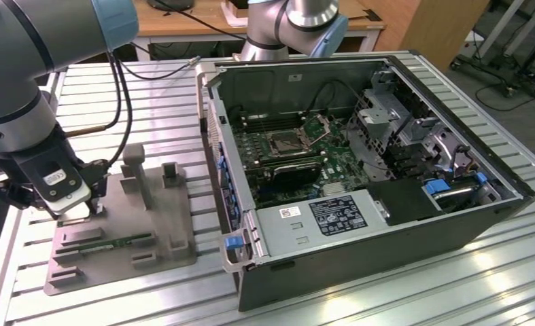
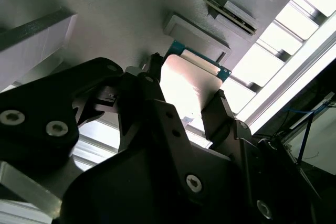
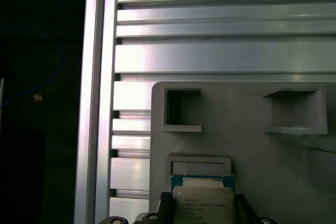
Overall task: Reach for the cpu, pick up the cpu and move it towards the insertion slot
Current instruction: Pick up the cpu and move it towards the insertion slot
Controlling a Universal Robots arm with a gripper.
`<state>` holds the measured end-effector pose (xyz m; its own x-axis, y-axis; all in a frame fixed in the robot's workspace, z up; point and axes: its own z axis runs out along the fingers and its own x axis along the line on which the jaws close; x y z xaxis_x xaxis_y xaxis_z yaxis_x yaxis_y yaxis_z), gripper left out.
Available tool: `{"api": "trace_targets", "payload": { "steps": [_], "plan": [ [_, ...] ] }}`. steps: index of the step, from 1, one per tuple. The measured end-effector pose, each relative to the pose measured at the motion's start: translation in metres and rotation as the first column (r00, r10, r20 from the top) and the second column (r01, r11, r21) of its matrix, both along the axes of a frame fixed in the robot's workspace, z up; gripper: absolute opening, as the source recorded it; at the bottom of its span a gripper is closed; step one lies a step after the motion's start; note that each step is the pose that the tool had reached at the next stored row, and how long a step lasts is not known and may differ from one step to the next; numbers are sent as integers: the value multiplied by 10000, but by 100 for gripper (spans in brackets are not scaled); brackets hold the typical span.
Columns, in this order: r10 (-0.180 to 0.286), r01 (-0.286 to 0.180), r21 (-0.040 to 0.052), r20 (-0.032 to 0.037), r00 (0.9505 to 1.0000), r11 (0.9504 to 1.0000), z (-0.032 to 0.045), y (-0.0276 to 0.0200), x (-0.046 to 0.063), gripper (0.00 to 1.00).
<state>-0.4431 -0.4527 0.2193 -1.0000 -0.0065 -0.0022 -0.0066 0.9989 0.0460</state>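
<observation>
The cpu (image 2: 190, 83), a small square chip with a pale silver top and a teal rim, sits between the black fingers (image 2: 218, 109) of my gripper (image 2: 186, 94), which press on its two opposite edges. In the first wrist view the cpu (image 3: 203, 203) overlaps a shallow recess of the grey plastic tray (image 3: 247, 145), held by the gripper (image 3: 203, 211). In the exterior view my gripper (image 1: 64, 208) hangs over the tray (image 1: 163, 238) at that view's left. The insertion slot (image 1: 286, 142), a silver-framed socket with its hinged plate raised, lies inside the open computer case.
The open computer case (image 1: 358, 224) stands at the exterior view's right on a ribbed aluminium table (image 1: 412, 299). A narrow green circuit strip (image 1: 113, 242) lies in the tray, and upright grey posts (image 1: 136, 170) rise from it. A second arm base (image 1: 290, 30) stands behind the case.
</observation>
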Motion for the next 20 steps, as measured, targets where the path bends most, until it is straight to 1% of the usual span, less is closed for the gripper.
{"api": "trace_targets", "payload": {
  "steps": [6,20],
  "plan": [
    [0,0,0,-1,10000,10000,15,0,0,55],
    [-5,5,2,-1,10000,10000,82,0,0,55]
  ]
}}
